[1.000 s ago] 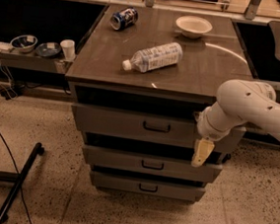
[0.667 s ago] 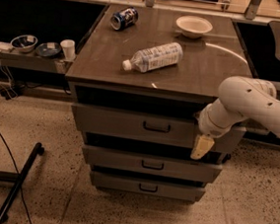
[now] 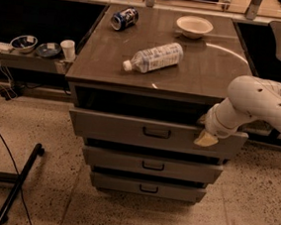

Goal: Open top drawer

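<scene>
On the far left a black pole (image 3: 18, 182) lies on the floor; above it, on the low side shelf (image 3: 16, 58), stand a small dish (image 3: 23, 42), a second dish (image 3: 48, 50) and one white cup (image 3: 67, 48); that makes two dishes and one cup there.

On the cabinet top (image 3: 214, 67) I count three things: one can (image 3: 124, 18) lying on its side at the back left, one plastic bottle (image 3: 153, 57) lying down near the middle, and one white bowl (image 3: 194, 26) at the back.

Below there are three grey drawers, each with one dark handle; the top drawer (image 3: 119, 127) is the widest, just under the cabinet top, with its handle (image 3: 156, 132) in the centre; under it come the middle drawer (image 3: 126, 160) and the bottom drawer (image 3: 119, 182).

The front of the top drawer stands forward of the cabinet edge, with a dark gap above it; so I judge that it is already partly open, and what is left is perhaps only to pull it further or to let go.

On the right the one white arm (image 3: 260, 103) reaches in; its gripper (image 3: 206, 139) is at the right end of the top drawer's front, well apart from the handle, touching the front or just before it; whether the gripper is open or closed I cannot tell.
</scene>
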